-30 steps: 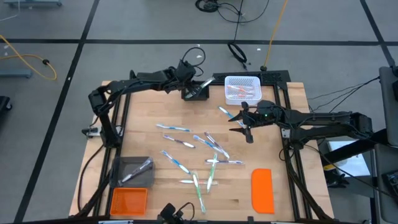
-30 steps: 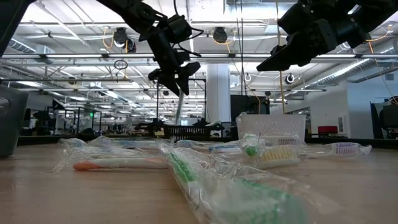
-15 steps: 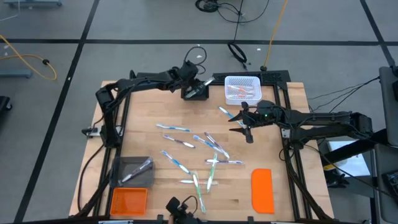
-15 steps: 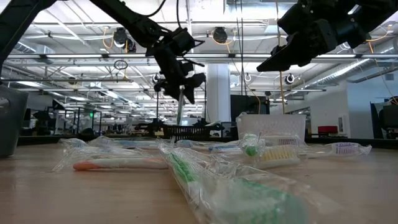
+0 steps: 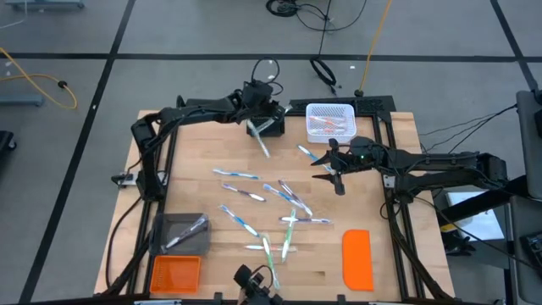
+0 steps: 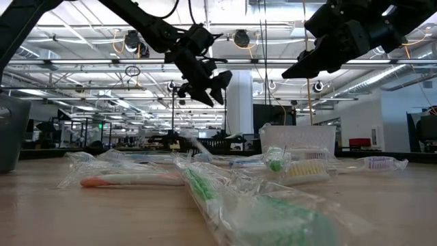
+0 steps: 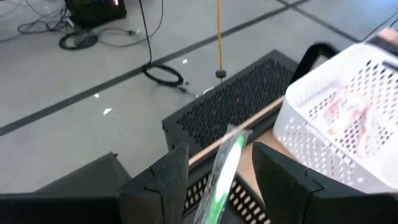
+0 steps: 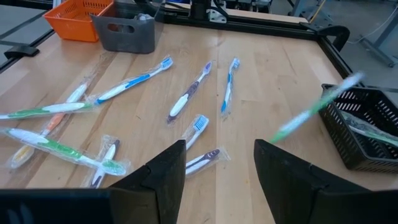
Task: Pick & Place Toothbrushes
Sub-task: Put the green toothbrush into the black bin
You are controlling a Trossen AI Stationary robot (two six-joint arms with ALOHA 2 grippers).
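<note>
Toothbrush [image 5: 262, 141] drops free beside the black basket [image 5: 271, 125], below the open left pincer [image 5: 257, 108]; release not squarely over it. Right pincer [image 5: 332, 167] hovers parted, empty, above the tabletop [image 5: 195, 144].

A big lab or workshop: a grey floor [image 5: 169, 34] with cables [image 5: 326, 72], ceiling pipes [image 6: 102, 63] and lamps [image 6: 241, 37].

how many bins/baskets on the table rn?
4. In the high view: black basket and white basket side by side at top centre; grey bin lower left, orange basket just below it. None seems hidden.
</note>
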